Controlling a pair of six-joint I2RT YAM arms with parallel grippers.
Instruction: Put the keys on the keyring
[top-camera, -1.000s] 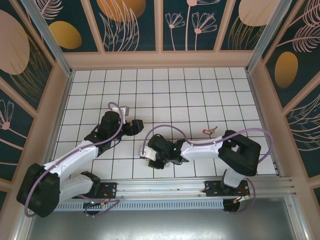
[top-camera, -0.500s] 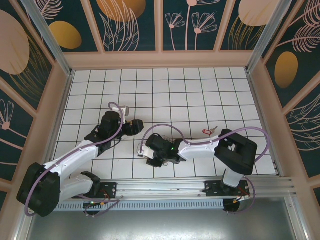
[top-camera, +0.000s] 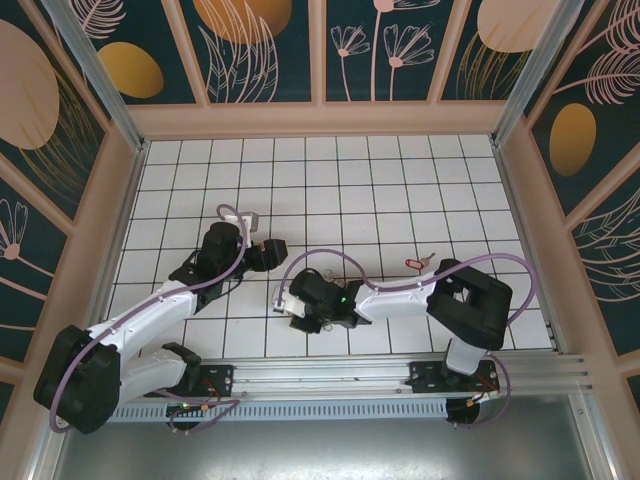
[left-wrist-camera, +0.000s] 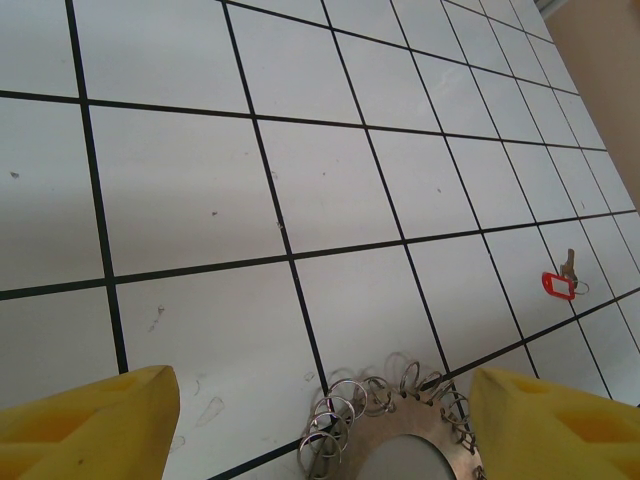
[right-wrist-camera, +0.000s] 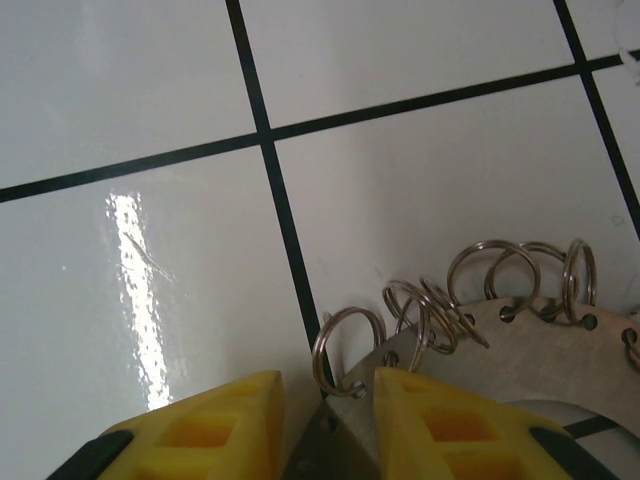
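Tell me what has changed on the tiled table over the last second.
The right end effector slid slightly left, toward the left end effector; its yellow fingers now straddle the rim of the flat brownish metal keyring fringed with small wire loops. The left end effector, open above the table, and the tiny silver key with its red tag stayed put.

My left wrist view's bottom edge cuts off the flat brownish-metal keyring fringed with wire loops (left-wrist-camera: 395, 425) (its upper arc shows). From above, the tiny silver key with red plastic tag (top-camera: 416, 262) is too small for detail.
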